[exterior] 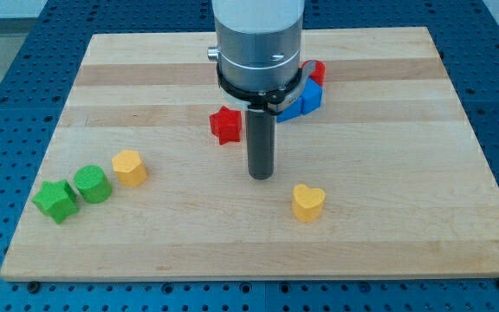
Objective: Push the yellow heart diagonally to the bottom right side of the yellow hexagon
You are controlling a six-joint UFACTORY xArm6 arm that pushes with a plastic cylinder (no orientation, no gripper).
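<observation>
The yellow heart [308, 202] lies on the wooden board at the view's lower middle-right. The yellow hexagon [130, 167] lies far to its left, near the view's left side. My tip [261, 176] rests on the board up and to the left of the heart, a short gap away and not touching it. The hexagon is well to the tip's left.
A red star block [226, 125] sits just up-left of the rod. A blue block [307, 99] and a red block [316, 71] lie behind the arm, partly hidden. A green cylinder [92, 184] and a green star [56, 200] lie left of the hexagon. The wooden board [405, 243] has its front edge at the view's bottom.
</observation>
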